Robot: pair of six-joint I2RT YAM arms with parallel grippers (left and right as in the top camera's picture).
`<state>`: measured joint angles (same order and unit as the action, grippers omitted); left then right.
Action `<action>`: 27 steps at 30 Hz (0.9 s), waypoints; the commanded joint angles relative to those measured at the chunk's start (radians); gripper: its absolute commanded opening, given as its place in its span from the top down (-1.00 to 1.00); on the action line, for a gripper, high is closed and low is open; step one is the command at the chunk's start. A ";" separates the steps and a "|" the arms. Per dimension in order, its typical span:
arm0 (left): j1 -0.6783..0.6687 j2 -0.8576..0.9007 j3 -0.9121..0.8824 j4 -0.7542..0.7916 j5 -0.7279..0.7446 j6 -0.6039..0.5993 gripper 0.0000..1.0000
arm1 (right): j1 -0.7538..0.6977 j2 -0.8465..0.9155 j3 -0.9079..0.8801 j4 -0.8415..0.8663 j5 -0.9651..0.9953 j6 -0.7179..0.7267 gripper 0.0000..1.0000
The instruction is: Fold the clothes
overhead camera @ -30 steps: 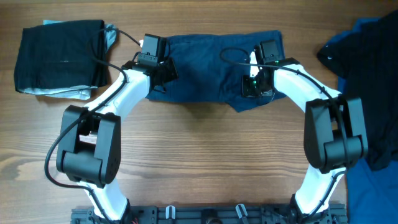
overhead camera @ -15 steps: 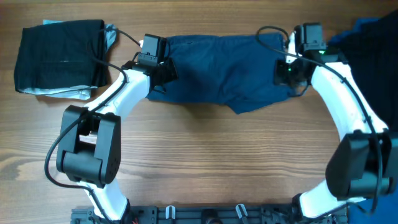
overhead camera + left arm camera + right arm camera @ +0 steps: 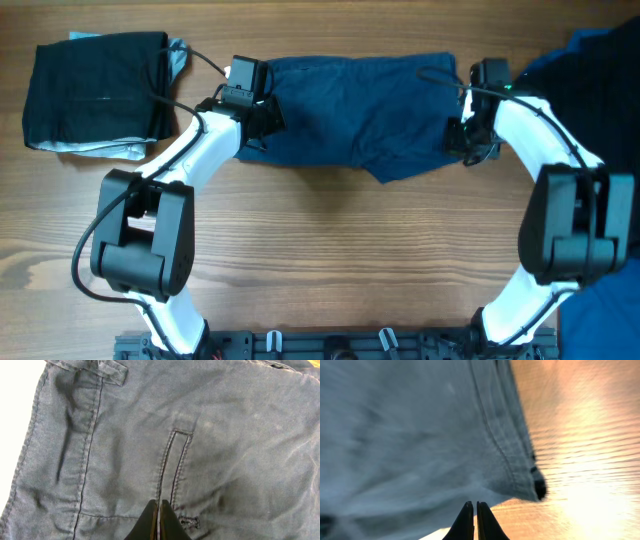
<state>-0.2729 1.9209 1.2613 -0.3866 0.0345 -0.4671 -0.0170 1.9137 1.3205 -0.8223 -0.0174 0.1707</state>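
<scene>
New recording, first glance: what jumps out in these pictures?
The navy shorts lie spread flat on the wooden table, top middle of the overhead view. The left gripper is shut over their left end and the right gripper is shut at their right edge. A folded black garment sits at the top left, and a loose heap of dark and blue clothes crowds the right edge.

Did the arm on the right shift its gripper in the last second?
Yes. The right gripper moved from over the shorts out to their right edge, nearer the dark clothes pile.
</scene>
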 commanded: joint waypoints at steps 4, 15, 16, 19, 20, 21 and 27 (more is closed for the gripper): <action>-0.112 0.003 0.022 -0.058 0.002 0.019 0.92 | -0.016 -0.129 0.046 0.027 0.021 -0.011 0.91; -0.247 0.034 0.053 0.012 0.113 0.007 0.92 | -0.025 0.036 0.045 0.093 0.018 0.012 0.92; -0.247 0.048 0.053 0.049 0.165 0.007 0.92 | -0.025 0.063 0.045 0.093 0.018 0.012 0.91; -0.247 0.075 0.053 0.109 0.198 -0.020 0.92 | -0.024 0.093 0.045 0.095 0.018 0.012 0.91; -0.247 0.083 0.053 0.117 0.206 -0.019 0.92 | -0.024 0.093 0.045 0.094 0.018 0.012 0.91; -0.247 0.090 0.052 0.117 0.228 -0.019 0.92 | -0.024 0.093 0.045 0.094 0.018 0.012 0.91; -0.257 0.180 0.051 0.105 0.261 -0.019 0.92 | -0.024 0.093 0.045 0.092 0.018 0.013 0.89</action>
<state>-0.5186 2.0583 1.2991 -0.2768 0.2687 -0.4767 -0.0402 1.9942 1.3613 -0.7319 -0.0170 0.1719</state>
